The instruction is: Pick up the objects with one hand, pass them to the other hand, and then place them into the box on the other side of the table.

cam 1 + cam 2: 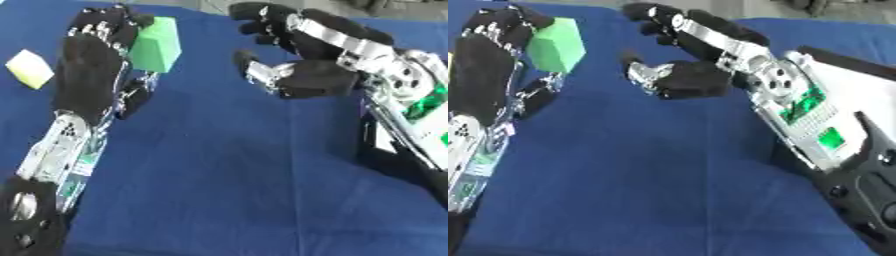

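A yellow block (29,68) is lying on the blue cloth (236,190) near the left edge. Beside it, the left hand (92,70) is gripping a green block (156,45) between curled fingers and thumb, holding it raised, its long axis running roughly upright with a slight tilt. Open blue cloth is separating it from the right hand (306,75), which is moving slowly with fingers spread and relaxed, palm turned toward the green block, holding nothing.
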Controlling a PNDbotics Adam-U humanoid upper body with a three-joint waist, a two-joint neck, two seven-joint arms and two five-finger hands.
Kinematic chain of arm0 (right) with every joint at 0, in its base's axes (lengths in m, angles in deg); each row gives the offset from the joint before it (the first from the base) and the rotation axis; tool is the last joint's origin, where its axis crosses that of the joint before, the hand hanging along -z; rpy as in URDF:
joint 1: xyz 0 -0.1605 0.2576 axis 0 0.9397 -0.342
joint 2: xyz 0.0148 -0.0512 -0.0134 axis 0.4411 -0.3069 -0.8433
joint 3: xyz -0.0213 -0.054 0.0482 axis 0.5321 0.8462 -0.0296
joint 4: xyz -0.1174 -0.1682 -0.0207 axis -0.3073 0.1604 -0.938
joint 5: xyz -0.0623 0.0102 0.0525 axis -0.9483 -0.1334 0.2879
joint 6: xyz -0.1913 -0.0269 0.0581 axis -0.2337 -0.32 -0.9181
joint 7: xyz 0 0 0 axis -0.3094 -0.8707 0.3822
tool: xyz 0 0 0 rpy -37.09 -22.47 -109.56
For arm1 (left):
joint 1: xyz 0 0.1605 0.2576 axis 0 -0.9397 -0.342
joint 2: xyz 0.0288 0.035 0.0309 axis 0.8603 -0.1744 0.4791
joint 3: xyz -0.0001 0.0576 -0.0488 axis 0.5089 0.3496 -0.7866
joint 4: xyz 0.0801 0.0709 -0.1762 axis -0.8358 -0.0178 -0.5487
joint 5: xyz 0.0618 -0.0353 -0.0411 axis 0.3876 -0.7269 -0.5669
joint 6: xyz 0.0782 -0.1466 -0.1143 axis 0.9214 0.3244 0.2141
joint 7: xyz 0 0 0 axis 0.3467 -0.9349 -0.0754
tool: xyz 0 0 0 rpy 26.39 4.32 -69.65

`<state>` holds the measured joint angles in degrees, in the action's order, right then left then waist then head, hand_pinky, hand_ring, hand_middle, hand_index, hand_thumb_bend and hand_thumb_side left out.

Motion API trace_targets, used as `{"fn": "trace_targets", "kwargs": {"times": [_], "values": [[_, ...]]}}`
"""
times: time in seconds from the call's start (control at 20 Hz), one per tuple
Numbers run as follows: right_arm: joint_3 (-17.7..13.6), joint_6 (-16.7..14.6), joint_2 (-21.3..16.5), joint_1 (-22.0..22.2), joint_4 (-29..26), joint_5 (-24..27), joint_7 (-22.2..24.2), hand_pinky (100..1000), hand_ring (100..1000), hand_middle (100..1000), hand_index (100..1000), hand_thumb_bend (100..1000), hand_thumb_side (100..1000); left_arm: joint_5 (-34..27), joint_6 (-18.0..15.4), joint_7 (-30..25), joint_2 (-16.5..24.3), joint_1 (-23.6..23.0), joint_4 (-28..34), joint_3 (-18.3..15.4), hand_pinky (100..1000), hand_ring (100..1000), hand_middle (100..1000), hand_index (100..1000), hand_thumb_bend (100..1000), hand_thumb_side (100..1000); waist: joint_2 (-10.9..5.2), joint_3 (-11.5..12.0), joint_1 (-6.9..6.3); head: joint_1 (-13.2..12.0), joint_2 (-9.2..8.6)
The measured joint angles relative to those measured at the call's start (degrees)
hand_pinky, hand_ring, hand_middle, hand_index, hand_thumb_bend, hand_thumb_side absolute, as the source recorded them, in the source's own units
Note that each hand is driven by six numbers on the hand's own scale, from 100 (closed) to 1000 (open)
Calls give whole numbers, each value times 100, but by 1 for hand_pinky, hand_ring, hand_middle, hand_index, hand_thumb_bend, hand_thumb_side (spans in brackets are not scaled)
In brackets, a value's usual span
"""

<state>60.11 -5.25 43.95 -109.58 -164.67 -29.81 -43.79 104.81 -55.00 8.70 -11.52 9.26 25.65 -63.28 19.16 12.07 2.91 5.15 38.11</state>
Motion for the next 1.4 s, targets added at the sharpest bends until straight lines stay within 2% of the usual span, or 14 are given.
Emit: {"fn": "trace_targets", "kwargs": {"times": [0.35,0.65,0.95,1.1,1.4], "values": [[223,467,94,-263,0,-99,49,1000,1000,1000,1000,100,511,228,47,38,-215,85,-143,4,665,506,545,659,100,100,0,17,0,15,-43],[337,663,143,-417,-1,-220,-13,1000,1000,1000,1000,100,502,250,14,96,-341,123,-253,39,659,499,537,653,100,100,-2,63,11,34,-50],[414,725,170,-490,4,-409,-46,1000,1000,1000,1000,100,484,250,-71,275,-399,165,-291,73,650,494,531,646,100,100,-3,111,38,72,-52],[447,726,171,-517,72,-477,-6,1000,1000,1000,1000,100,538,250,-101,402,-435,186,-319,79,641,488,525,641,100,100,-3,132,39,102,-52],[469,664,196,-521,327,-570,66,1000,1000,1000,1000,100,566,250,-139,694,-443,196,-324,103,631,483,520,636,100,100,-3,155,41,147,-52]]}}
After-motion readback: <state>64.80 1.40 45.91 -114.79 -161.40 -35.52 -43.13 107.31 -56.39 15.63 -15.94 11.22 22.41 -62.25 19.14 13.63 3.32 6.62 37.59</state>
